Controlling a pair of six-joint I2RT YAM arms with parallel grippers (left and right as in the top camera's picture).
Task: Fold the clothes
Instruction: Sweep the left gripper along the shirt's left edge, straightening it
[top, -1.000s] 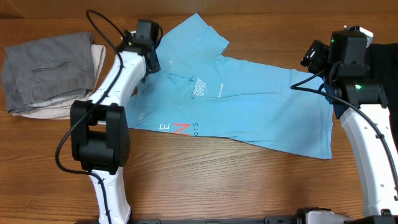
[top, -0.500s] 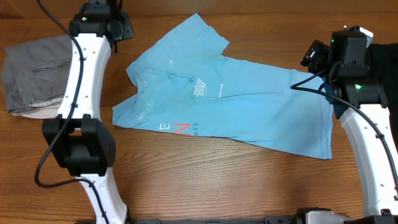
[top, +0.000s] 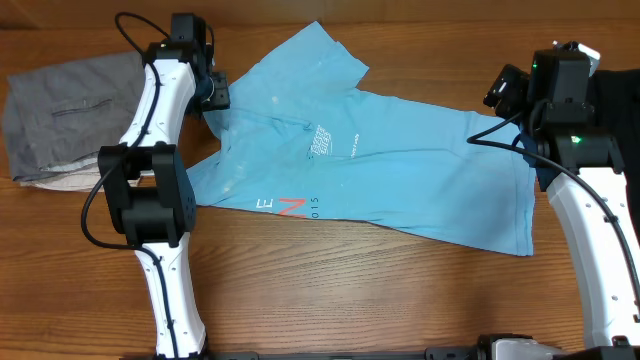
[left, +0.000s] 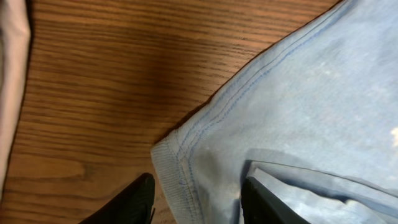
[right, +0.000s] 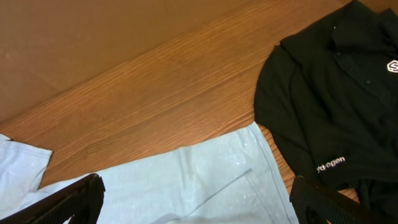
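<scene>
The clothes are a light blue T-shirt (top: 400, 175) lying spread across the table, with small white print and coral letters facing up. My left gripper (top: 212, 95) is at the shirt's back left edge. In the left wrist view it (left: 198, 183) stands open, its two dark fingers straddling a stitched, ribbed corner of the blue cloth (left: 292, 124), which lies flat on the wood. My right gripper (top: 503, 88) hovers wide open over the shirt's right edge (right: 205, 180), with nothing between its fingers.
A folded grey garment (top: 75, 110) lies on a beige one (top: 70, 178) at the left of the table. A black garment (right: 336, 93) with small white lettering lies just right of the shirt. Bare wood (top: 350, 290) runs along the front.
My left arm swung away to the back left, then came back down to the shirt's left corner. The shirt's left edge has not visibly shifted. The right arm has not moved.
</scene>
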